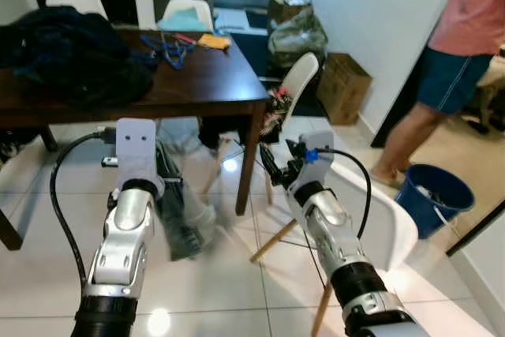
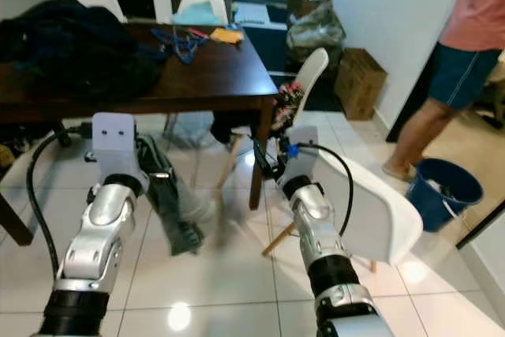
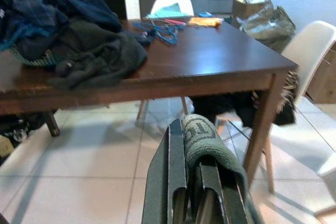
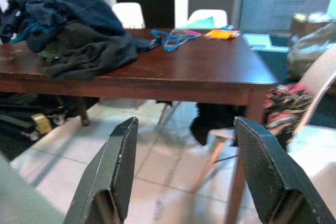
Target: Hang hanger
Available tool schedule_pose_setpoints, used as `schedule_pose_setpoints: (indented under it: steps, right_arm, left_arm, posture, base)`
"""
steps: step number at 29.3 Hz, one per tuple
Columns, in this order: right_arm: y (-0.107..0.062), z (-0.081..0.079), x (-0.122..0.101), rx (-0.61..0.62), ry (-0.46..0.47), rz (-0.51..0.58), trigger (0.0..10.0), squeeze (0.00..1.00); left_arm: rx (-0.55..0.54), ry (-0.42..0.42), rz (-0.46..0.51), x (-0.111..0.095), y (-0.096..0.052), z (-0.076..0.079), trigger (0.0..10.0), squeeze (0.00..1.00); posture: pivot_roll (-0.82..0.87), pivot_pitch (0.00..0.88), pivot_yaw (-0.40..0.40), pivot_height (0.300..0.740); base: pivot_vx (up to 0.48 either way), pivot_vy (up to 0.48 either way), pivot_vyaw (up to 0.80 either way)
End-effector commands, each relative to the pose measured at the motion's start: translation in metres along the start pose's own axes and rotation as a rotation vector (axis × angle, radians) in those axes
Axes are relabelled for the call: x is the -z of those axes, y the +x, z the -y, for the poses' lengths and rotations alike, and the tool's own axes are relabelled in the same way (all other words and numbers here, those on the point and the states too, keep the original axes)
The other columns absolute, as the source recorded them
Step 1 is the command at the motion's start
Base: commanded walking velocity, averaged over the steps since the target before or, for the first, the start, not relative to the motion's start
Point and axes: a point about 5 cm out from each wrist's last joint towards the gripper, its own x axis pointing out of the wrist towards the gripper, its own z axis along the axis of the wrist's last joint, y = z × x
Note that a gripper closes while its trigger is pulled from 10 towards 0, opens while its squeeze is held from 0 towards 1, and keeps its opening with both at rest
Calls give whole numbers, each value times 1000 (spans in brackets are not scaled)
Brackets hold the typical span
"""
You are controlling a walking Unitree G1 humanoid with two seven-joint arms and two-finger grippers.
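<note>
Left tool [image 3: 191,203] gripping grey garment [image 3: 207,142], lettering unreadable

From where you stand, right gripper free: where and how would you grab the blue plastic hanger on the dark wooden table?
Probably one thin arm of the blue plastic hanger, pinched from above. It lies flat on the dark wooden table, so only a top approach puts a finger either side. The right gripper is open; the left gripper holds grey-green cloth.
</note>
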Motion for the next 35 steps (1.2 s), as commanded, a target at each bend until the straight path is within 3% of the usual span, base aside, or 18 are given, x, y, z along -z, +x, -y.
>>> schedule_pose_setpoints:
  steps: [1, 26, 35]
  right_arm:
    - [0, 0, 0, 0, 1, 0, 10000, 0]
    - [9, -5, -14, -17, 8, 51, 10000, 0]
    - [11, -4, -15, -12, 31, 34, 10000, 0]
  left_arm:
    - [8, 10, -4, -1, -1, 0, 10000, 0]
    - [23, 37, 29, -11, 5, 1, 10000, 0]
    - [74, 64, 83, -24, 10, 13, 10000, 0]
  posture:
    - [56, 0, -108, 740]
    - [69, 0, -119, 740]
    - [68, 0, -122, 740]
  base:
    - [401, 0, 0]
    - [404, 0, 0]
    - [403, 0, -250]
